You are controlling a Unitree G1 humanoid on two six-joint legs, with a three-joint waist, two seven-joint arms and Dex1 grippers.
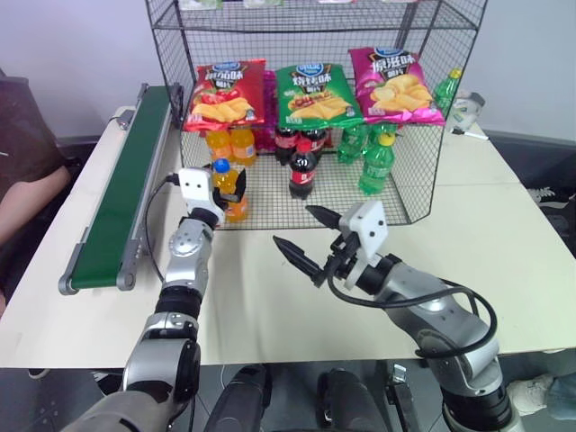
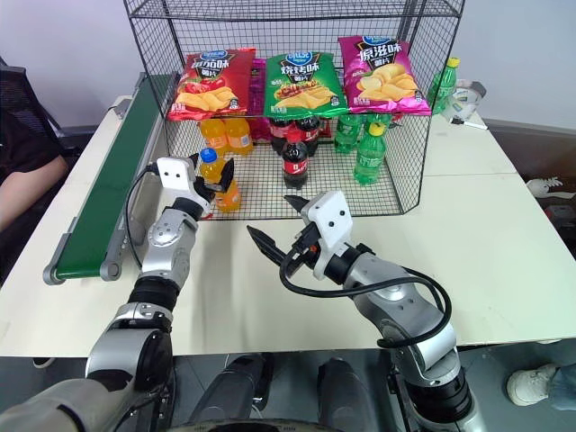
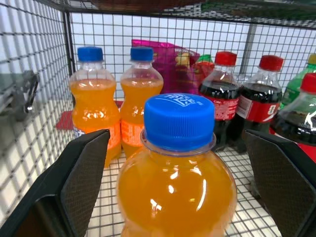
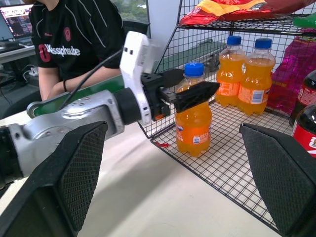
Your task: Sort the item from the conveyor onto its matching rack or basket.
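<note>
Left tool [image 1: 227, 187] stands with its fingers apart on both sides of the orange bottle [image 1: 232, 191], which stands upright on the rack [image 1: 409, 171] floor at its front edge. Placing step looks done; next, I judge, pull this tool straight back without tipping the bottle. Right tool [image 1: 301, 236] waits over the surface [image 1: 504, 261], fingers apart, empty

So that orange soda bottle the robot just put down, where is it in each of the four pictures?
Left eye view: the orange soda bottle stands at the wire cage's front left, between the left gripper's open fingers.
Right eye view: same spot, left of centre.
Left wrist view: front and centre.
Right wrist view: middle, on the mesh floor.
Shared landmark: the two orange bottles behind it.
</note>
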